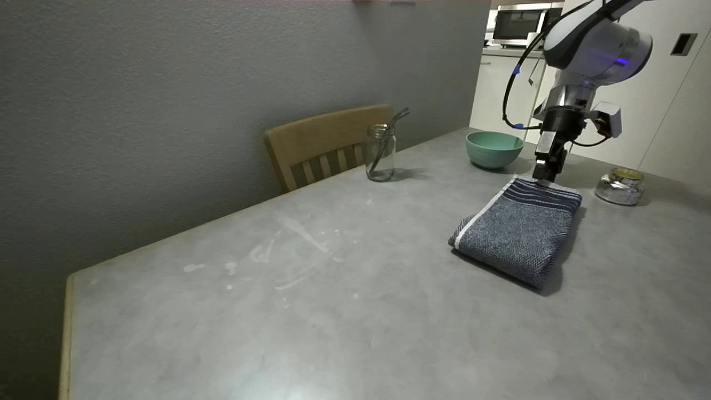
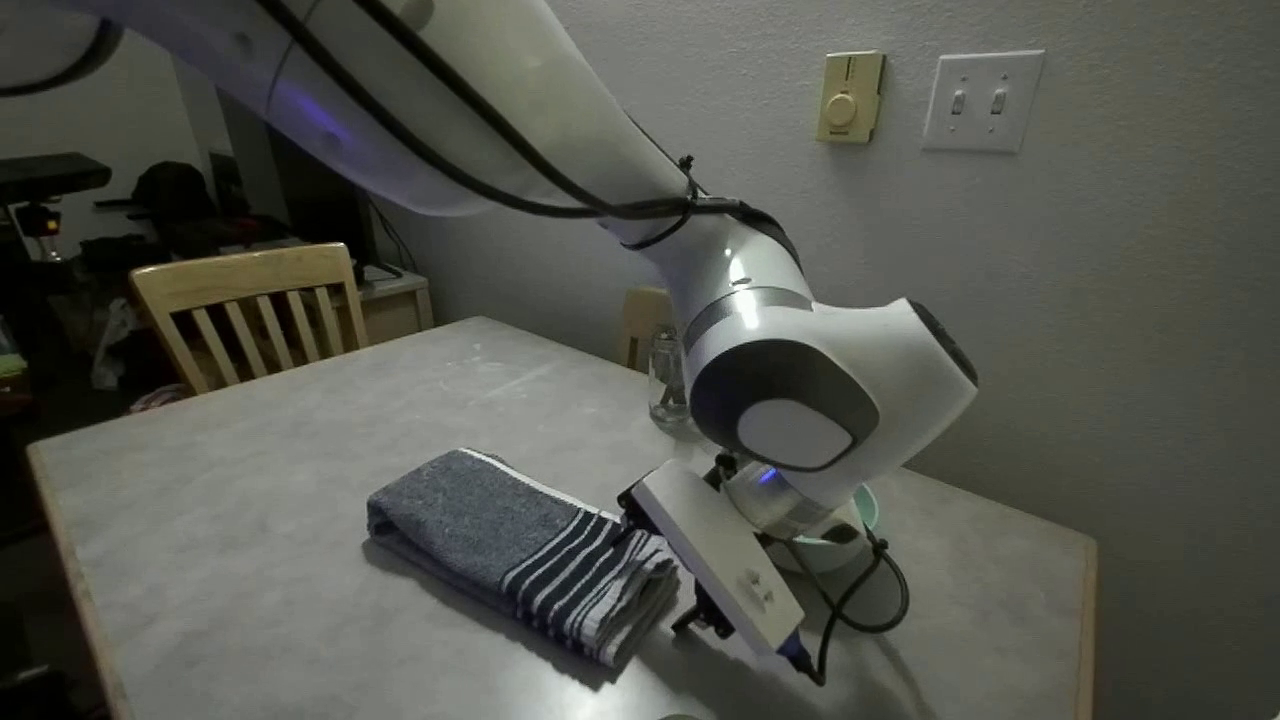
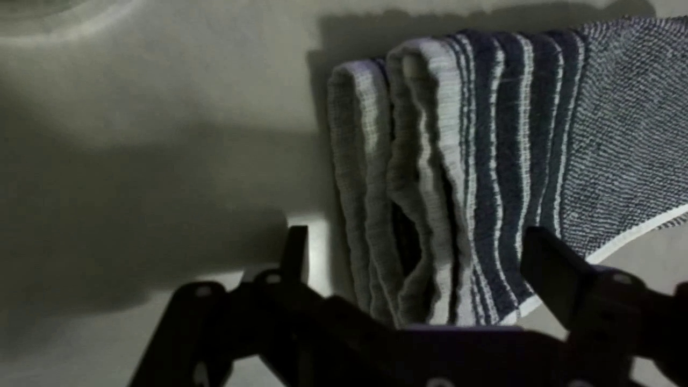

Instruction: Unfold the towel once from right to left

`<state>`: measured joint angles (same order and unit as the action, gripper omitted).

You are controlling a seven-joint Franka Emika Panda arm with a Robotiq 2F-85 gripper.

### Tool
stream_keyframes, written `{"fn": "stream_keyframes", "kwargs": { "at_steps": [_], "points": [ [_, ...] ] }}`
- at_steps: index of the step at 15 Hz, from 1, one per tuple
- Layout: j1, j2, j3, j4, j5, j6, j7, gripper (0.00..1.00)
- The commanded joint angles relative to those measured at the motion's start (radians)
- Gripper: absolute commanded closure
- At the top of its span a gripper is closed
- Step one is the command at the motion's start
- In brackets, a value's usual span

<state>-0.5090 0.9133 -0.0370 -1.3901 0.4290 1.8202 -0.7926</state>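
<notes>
The dark blue-grey towel (image 1: 516,239) lies folded in several layers on the table. Its pale striped end and white edge face the gripper. It also shows in an exterior view (image 2: 470,520) and in the wrist view (image 3: 629,107), where the stacked, slightly parted fold edges are visible. My gripper (image 3: 416,239) is open over the striped end. One finger is beyond the fold edges over bare table, the other over the stripes. In an exterior view the gripper (image 1: 546,175) points down at the towel's end. Whether the fingertips touch the cloth I cannot tell.
A teal bowl (image 1: 494,150) stands behind the gripper. A low glass jar (image 1: 619,189) stands beside the towel's striped end. A tall glass jar with straws (image 1: 380,155) stands near the wall-side edge. A wooden chair (image 1: 328,136) is at the table (image 1: 250,311).
</notes>
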Motion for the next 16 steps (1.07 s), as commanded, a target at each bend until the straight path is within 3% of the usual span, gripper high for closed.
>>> {"fn": "stream_keyframes", "kwargs": {
  "at_steps": [1,10,16],
  "points": [
    [0.002,-0.025,0.005,0.007,-0.011,-0.002,0.048,0.00],
    [0.012,-0.041,0.034,0.014,-0.005,-0.057,0.083,0.00],
    [0.025,-0.040,0.028,0.023,-0.009,-0.123,0.174,0.00]
  ]
}}
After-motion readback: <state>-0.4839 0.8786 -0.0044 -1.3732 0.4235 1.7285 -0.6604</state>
